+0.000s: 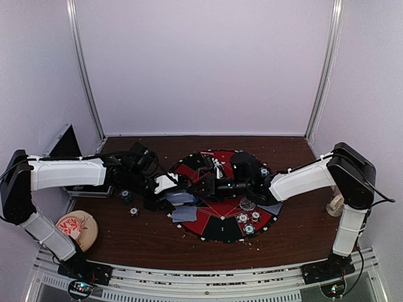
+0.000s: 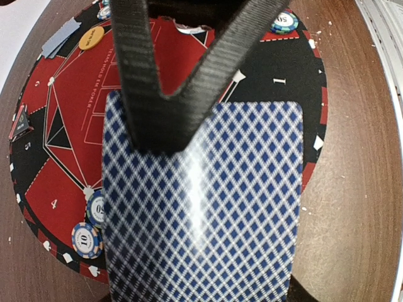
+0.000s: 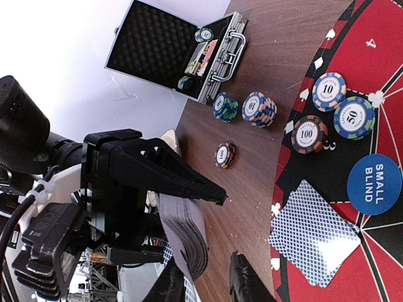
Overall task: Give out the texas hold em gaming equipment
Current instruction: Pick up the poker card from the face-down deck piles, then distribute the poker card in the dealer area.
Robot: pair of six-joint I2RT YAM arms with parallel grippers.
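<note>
Your left gripper [image 2: 160, 129] is clenched on the deck of cards [image 2: 201, 214]. Your right gripper [image 3: 204, 284] is parted and holds nothing; the dealt cards [image 3: 315, 239] lie near its fingertips on the mat [image 3: 378, 56].

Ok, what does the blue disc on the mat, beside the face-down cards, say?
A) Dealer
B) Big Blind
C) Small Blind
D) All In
C: in the right wrist view the blue disc reads SMALL BLIND in white letters, lying on the mat next to the face-down cards.
</note>
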